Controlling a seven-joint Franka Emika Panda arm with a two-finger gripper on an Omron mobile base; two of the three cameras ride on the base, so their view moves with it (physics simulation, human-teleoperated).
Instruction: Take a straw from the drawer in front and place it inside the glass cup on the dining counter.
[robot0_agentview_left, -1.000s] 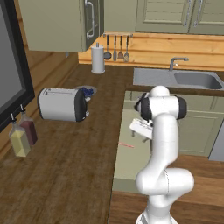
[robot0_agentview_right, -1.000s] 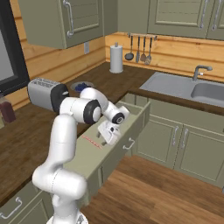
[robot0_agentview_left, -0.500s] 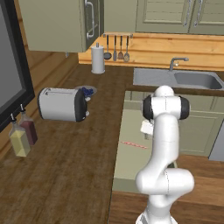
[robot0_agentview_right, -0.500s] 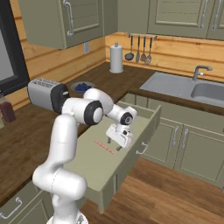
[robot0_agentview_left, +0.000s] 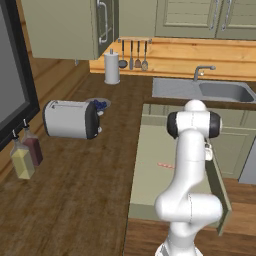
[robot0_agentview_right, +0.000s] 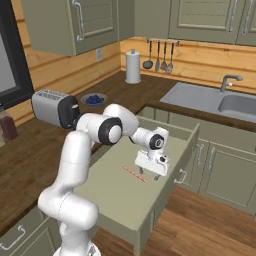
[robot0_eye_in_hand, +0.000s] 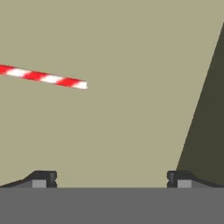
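Note:
The drawer (robot0_agentview_right: 107, 192) stands pulled out from the wall counter, its pale floor (robot0_eye_in_hand: 127, 127) bare apart from the straw. The straw (robot0_agentview_right: 135, 174) is a thin red-and-white striped stick lying flat in the drawer (robot0_agentview_left: 150, 172), and it also appears as the straw (robot0_agentview_left: 165, 165) and the straw (robot0_eye_in_hand: 43, 78). My gripper (robot0_agentview_right: 150, 175) hangs just above the drawer floor, beside the straw's end, pointing down. Its fingers (robot0_eye_in_hand: 41, 178) are spread wide with nothing between them, so the gripper (robot0_eye_in_hand: 111, 179) is open. The straw lies off to one side of the fingers. The glass cup and the dining counter are out of view.
A toaster (robot0_agentview_left: 70, 119), a bowl of blue fruit (robot0_agentview_right: 93, 99) and a paper towel roll (robot0_agentview_left: 111, 67) stand on the brown wall counter. Two bottles (robot0_agentview_left: 22, 157) sit at the left. The sink (robot0_agentview_left: 220, 91) is behind the drawer. The drawer's dark side wall (robot0_eye_in_hand: 210, 131) is close by.
The drawer has slid further out. My hand has moved outward with it, still over the drawer floor, close to the straw. The jaws have stayed wide.

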